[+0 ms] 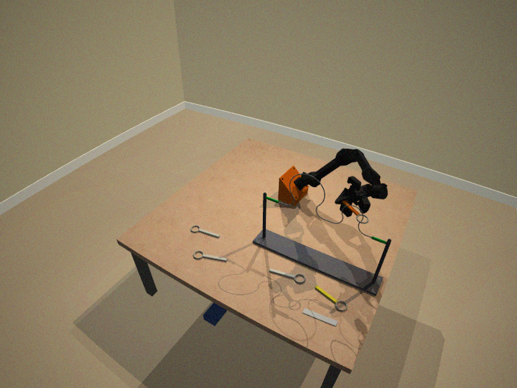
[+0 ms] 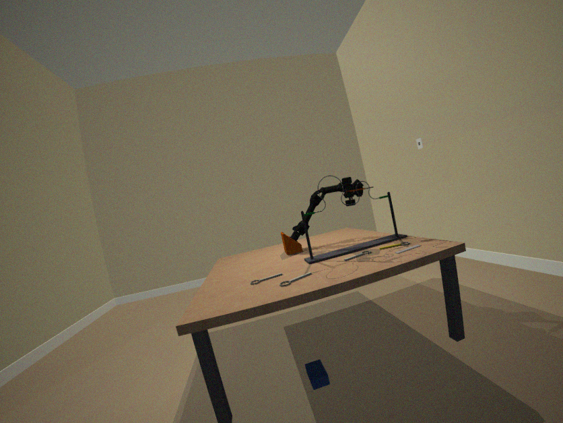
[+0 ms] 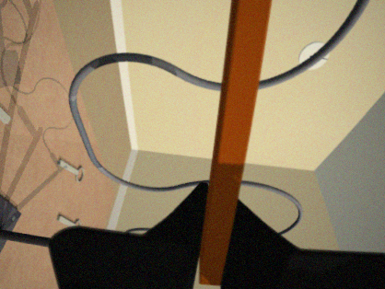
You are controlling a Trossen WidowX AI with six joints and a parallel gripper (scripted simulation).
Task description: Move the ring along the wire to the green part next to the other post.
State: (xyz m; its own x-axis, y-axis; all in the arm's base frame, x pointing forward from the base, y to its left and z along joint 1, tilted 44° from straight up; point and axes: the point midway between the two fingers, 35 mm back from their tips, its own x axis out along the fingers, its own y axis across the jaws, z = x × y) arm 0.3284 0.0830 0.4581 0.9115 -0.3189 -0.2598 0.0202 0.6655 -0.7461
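My gripper (image 1: 350, 205) (image 2: 351, 188) (image 3: 210, 190) is shut on the orange handle (image 1: 352, 208) (image 2: 359, 187) (image 3: 237, 115) and holds it high above the table. The small ring (image 1: 357, 219) at the handle's end sits around the thin grey wire (image 1: 324, 193) (image 3: 75, 92), a short way from the green part (image 1: 378, 240) (image 2: 383, 197) at the right post (image 1: 382, 261) (image 2: 392, 216). I cannot tell whether ring and wire touch. The wire loops on to the green part (image 1: 272, 200) at the left post (image 1: 264, 217) (image 2: 307, 234). The ring is out of the wrist view.
The posts stand on a dark base plate (image 1: 317, 261). The arm's orange base block (image 1: 288, 189) (image 2: 290, 244) stands behind the left post. Several grey-handled rings (image 1: 205, 230) (image 1: 209, 256) (image 1: 288, 274), a yellow-handled ring (image 1: 326, 294) and a grey bar (image 1: 320, 317) lie in front. A blue box (image 2: 317, 374) lies on the floor.
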